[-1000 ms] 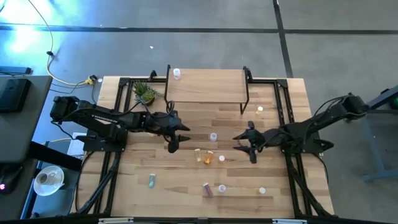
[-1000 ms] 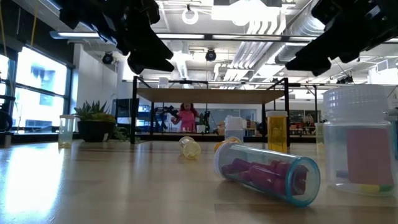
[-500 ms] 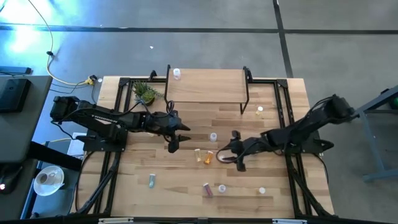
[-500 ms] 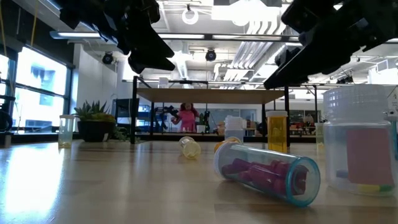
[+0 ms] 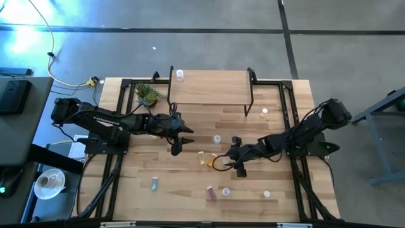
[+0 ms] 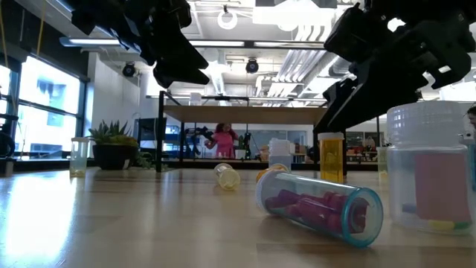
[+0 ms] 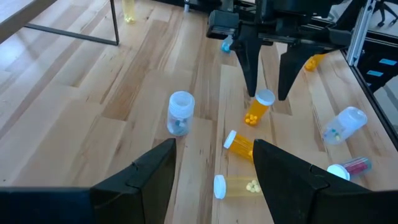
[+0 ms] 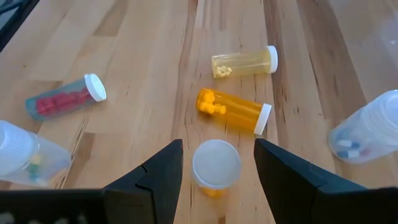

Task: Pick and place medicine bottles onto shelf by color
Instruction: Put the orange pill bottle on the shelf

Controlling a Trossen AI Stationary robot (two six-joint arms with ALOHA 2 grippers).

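1. Since a second ago, we see the right tool [image 5: 235, 156] has swung from right of centre toward the middle of the high view, fingers spread wide; the left tool [image 5: 177, 135] has stayed put, also released.
2. We judge this an approach: the right tool now straddles an upright orange bottle [image 8: 216, 167] without grasping it.
3. Other medicine bottles lie scattered across the tabletop [image 5: 126, 190]; the shelf [image 5: 209, 87] sits at upper centre, one clear bottle [image 5: 180, 75] at its upper-left corner.
4. Both wrist views show the cap between the fingers; the low view hides this but shows a purple-tinted bottle [image 6: 320, 205] lying on its side.
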